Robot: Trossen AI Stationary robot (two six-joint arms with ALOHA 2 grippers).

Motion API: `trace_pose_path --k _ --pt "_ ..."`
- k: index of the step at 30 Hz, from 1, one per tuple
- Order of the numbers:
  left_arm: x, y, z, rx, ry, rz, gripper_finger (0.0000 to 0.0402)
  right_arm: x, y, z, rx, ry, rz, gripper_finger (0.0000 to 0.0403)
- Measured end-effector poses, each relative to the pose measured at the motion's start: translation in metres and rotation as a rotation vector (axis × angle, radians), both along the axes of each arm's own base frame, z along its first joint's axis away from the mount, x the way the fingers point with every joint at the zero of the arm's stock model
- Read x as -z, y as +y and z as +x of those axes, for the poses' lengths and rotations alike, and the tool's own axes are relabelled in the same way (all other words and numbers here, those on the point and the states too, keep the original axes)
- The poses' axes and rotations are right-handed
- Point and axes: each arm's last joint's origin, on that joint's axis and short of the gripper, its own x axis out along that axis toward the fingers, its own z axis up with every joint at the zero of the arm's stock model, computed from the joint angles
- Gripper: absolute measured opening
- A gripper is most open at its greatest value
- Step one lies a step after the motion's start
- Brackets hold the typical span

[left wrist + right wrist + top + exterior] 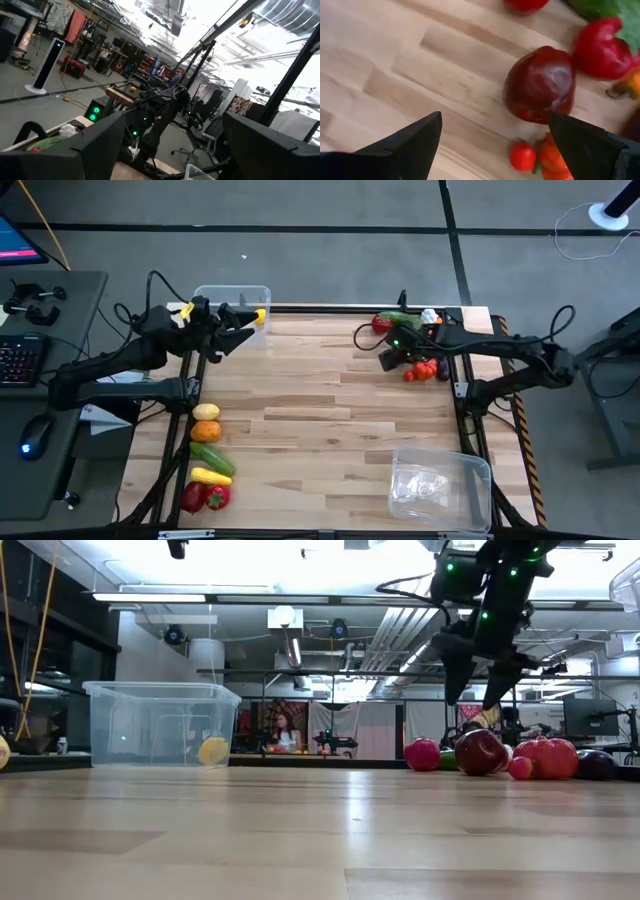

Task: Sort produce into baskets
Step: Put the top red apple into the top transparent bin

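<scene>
Right gripper [492, 137]: hangs over the produce pile at the table's far right corner, jaws spread wide, nothing between them.
Right fingers [412, 142]: one dark tip hangs over bare wood clear of the fruit, the other beside a small tomato [522, 156] and an orange piece.
Dark red apple [540, 85]: lies on the wood just ahead of the open gap and a little toward one fingertip, free of both; in the low view it sits right below the tips [481, 751].
Around the apple: a red pepper [600, 47] just beside it, a green piece past that, and more red fruit near it.
Left gripper [240, 332]: held off the table beside the far-left tub, jaws apart and empty; its wrist view looks out into the room, not at the table.
Far-left tub [232, 297]: clear plastic, close ahead of the left fingers; one yellow lemon [213, 750] lies inside.
Near-right tub [440, 480]: clear, well behind the right fingers at the table's near edge; contents hard to make out.
Left row [205, 455]: yellow, orange, green and red pieces lined up on the wood, well behind the left fingers.
Step in hand: probably the reach for a pick from the right pile, with the apple the likely target.
Next move calls for: shifting the gap forward to straddle the apple, lowering, and closing without nudging the pepper or tomato.
</scene>
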Motion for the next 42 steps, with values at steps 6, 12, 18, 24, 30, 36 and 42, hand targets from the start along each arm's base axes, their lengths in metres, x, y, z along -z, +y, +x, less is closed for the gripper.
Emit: trace_pose_path --k 6,12,18,24,30,36,42 --pt "0.0 0.002 0.0 -0.055 -0.004 -0.012 0.0325 0.008 -0.002 0.003 -0.015 0.071 -0.029 0.0362" --pt "0.0 0.003 -0.001 -0.089 -0.008 -0.02 0.0325 0.015 -0.004 0.0 0.001 0.158 -0.041 0.0397" --pt "0.0 0.003 -0.001 -0.095 -0.009 -0.023 0.0325 0.016 -0.01 0.001 0.033 0.168 -0.073 0.0395" --pt "0.0 0.003 -0.001 -0.097 -0.009 -0.023 0.0325 0.02 -0.009 0.004 0.009 0.117 0.0 0.0395" --pt "0.0 0.004 -0.001 -0.128 -0.011 -0.029 0.0325 0.03 -0.018 0.005 0.088 0.172 -0.043 0.0395" --pt "0.0 0.004 -0.001 -0.128 -0.011 -0.03 0.0325 0.04 -0.032 0.007 0.202 0.143 -0.02 0.0395" --pt "0.0 0.004 -0.001 -0.123 -0.017 -0.052 0.0325 0.055 -0.045 0.008 0.239 0.169 0.032 0.0395"
